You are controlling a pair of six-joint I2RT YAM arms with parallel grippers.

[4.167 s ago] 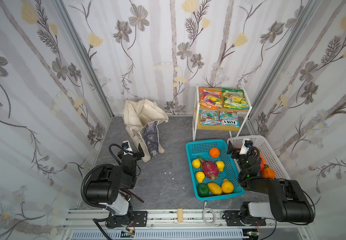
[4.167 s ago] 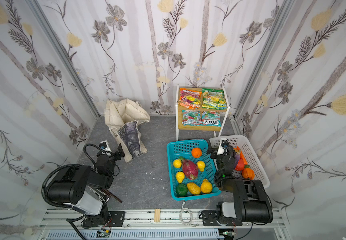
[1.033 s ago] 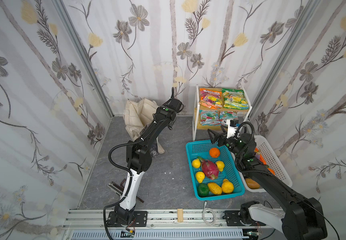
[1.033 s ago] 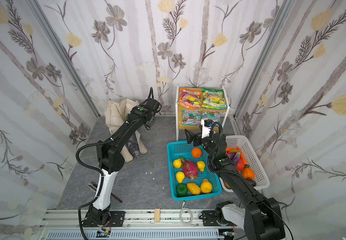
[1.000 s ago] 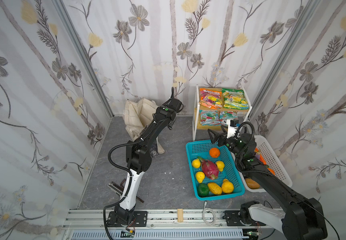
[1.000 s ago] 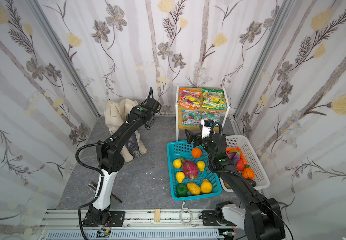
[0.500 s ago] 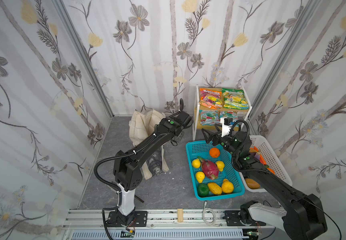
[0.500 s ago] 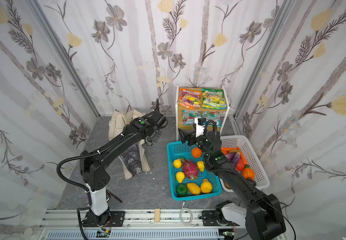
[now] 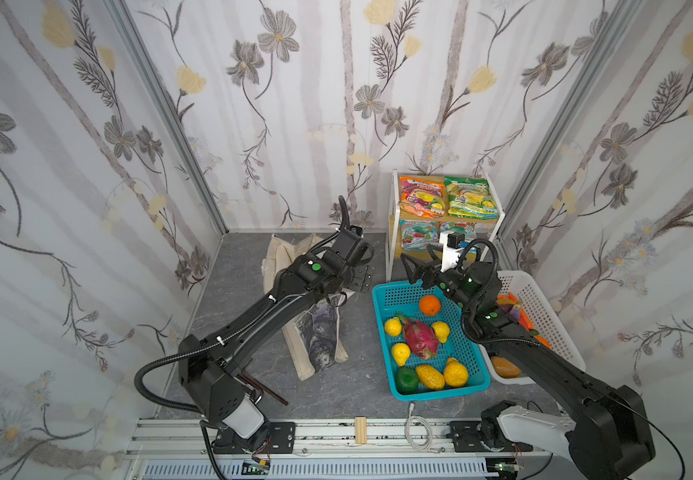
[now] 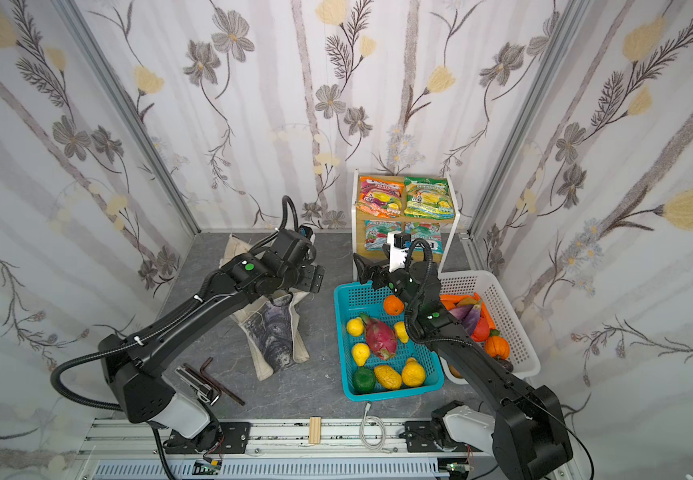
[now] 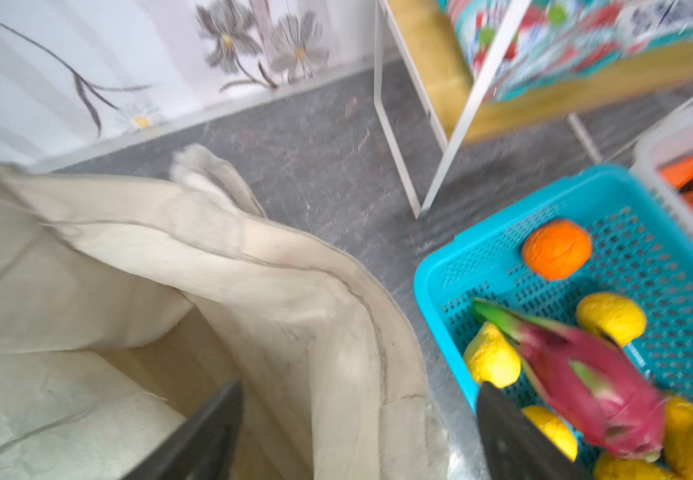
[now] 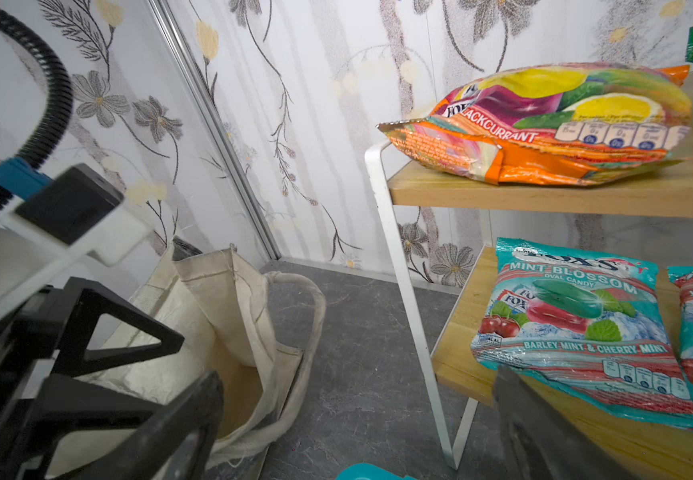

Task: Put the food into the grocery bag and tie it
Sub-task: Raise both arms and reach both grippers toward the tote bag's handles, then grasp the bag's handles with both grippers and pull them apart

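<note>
The cream grocery bag (image 9: 319, 336) (image 10: 274, 332) stands on the grey floor left of the teal basket (image 9: 440, 392), its mouth open in the left wrist view (image 11: 253, 270). My left gripper (image 9: 359, 278) (image 11: 359, 415) hovers open over the bag's rim on the basket side; the cloth lies between the jaws no longer held. The food includes a dragon fruit (image 9: 419, 336) (image 11: 585, 374) and yellow fruits (image 9: 392, 326) in the teal basket, and an eggplant (image 10: 467, 313) in the white basket (image 9: 552, 316). Snack packets (image 9: 423, 197) (image 12: 544, 120) lie on the shelf. My right gripper (image 9: 415, 270) (image 12: 357, 382) is open and empty above the teal basket's far edge.
A white-framed wooden shelf (image 9: 394, 216) stands against the back wall, close behind both grippers. Metal tools (image 10: 220, 382) lie on the floor at the front left by the left arm's base. A white cable (image 9: 415, 428) lies over the front rail. Walls close in on three sides.
The left arm pulled the bag from the back wall toward the teal basket, then its gripper opened and let go of the rim. The right gripper rose and moved well to the left.
</note>
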